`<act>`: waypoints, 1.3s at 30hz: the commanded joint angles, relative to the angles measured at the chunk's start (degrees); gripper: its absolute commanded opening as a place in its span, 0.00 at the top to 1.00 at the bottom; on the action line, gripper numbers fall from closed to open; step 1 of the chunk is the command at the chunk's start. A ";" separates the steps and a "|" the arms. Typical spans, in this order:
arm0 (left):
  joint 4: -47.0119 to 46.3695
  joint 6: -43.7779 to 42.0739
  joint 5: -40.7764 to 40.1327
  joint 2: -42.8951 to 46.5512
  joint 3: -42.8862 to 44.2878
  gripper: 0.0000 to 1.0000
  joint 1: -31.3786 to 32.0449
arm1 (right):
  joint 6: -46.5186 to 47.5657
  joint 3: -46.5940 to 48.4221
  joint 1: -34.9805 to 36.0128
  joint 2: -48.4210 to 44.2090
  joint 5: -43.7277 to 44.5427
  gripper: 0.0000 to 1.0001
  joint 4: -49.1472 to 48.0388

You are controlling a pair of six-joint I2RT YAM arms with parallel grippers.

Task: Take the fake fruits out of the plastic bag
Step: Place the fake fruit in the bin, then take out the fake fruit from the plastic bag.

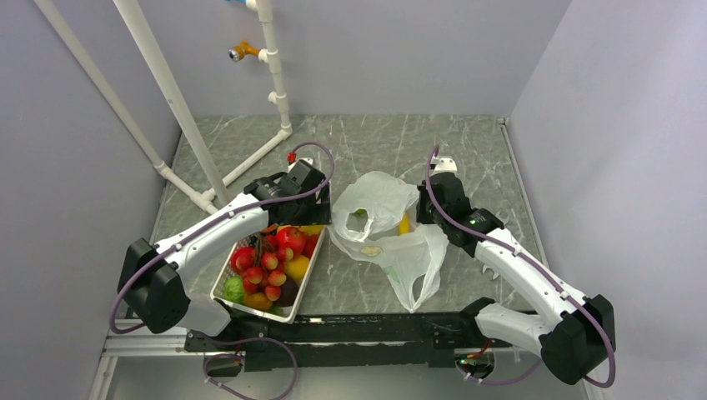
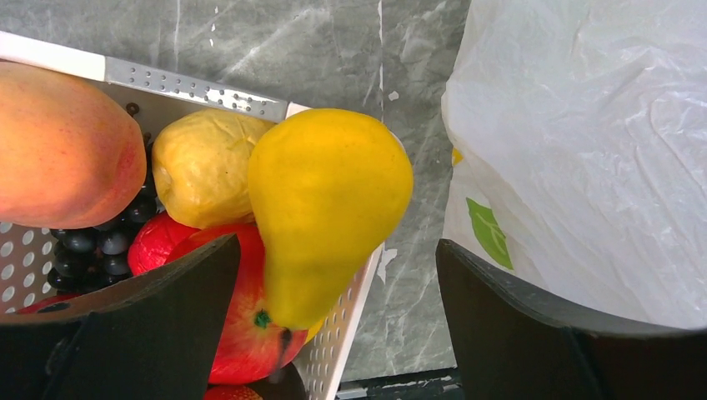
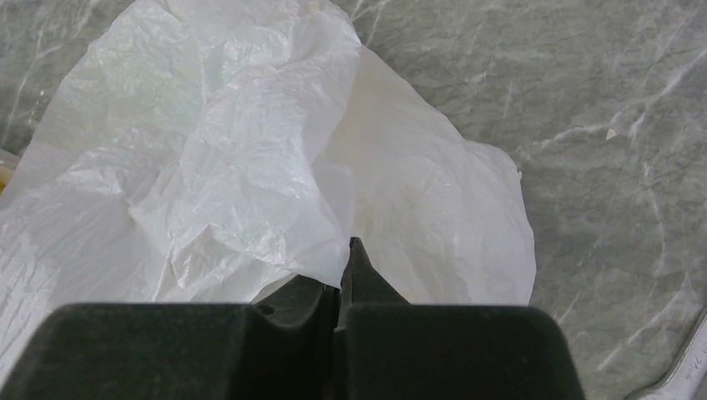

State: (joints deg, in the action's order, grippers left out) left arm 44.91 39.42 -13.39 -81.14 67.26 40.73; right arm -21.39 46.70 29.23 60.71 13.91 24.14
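Left claw point(image 2: 338, 250) released wide, yellow fruit point(image 2: 325, 200) on basket point(image 2: 192, 87) rim — narrow counter point(image 2: 408, 283) gap beside; right claw point(image 3: 350, 250) clenches plastic bag point(image 3: 250, 167) edge.

Two white-shelled arms with black joints: the left arm point(image 1: 213, 227) and right arm point(image 1: 534, 287) each trail a thin mauve cable point(image 1: 332, 171) back from the gripper along the links. Seen close, the left gripper point(image 2: 333, 325) has broad matte-black fingers point(image 2: 142, 329); the right gripper point(image 3: 346, 254) ends in black wedge tips. Just behind it a small green light point(image 1: 473, 222) glows; a red plug point(image 1: 292, 156) sits behind the left one.
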 commanded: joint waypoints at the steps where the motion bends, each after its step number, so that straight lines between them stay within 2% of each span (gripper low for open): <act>1: 0.35 -1.03 -0.20 0.79 0.72 0.08 0.17 | 0.54 1.67 -0.19 -1.43 -0.74 1.00 -1.17; 7: 0.99 -3.33 0.81 6.35 3.50 0.10 0.17 | 1.09 2.20 -0.16 -0.84 -1.05 1.00 -0.87; 14: -4.28 -7.08 8.77 21.22 1.57 0.07 -0.19 | 2.66 4.88 -0.18 -0.35 -6.97 1.00 0.46; 18: -12.06 -9.53 18.66 31.57 -4.18 0.05 -0.27 | 2.63 6.40 -0.17 0.22 -9.69 1.00 1.26; 23: -21.87 -10.73 37.75 40.04 -12.13 0.05 -0.24 | 1.76 5.90 -0.10 -0.11 -10.74 1.00 0.43; 26: -28.67 -8.31 50.75 40.52 -17.35 0.10 -0.05 | 1.40 5.97 -0.19 0.49 -11.48 1.00 0.08; 28: -34.86 -6.10 54.61 39.32 -19.88 0.14 2.19 | 1.27 6.35 -0.14 1.09 -12.16 1.00 -0.06; 33: -35.81 -14.19 42.64 30.61 -13.77 0.14 21.00 | 0.91 6.77 -0.07 1.37 -12.37 1.00 -0.02; 36: -37.62 -15.39 37.56 23.03 -11.54 0.15 24.43 | 0.77 6.74 0.00 1.04 -12.34 1.00 0.24; 39: -37.87 -15.91 28.22 14.79 -9.74 0.16 25.89 | 0.83 6.40 -0.11 0.65 -11.96 1.00 0.59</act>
State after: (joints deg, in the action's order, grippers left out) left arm 11.31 26.46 26.30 -59.16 54.41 65.19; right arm -19.94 50.85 29.23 62.28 2.39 25.36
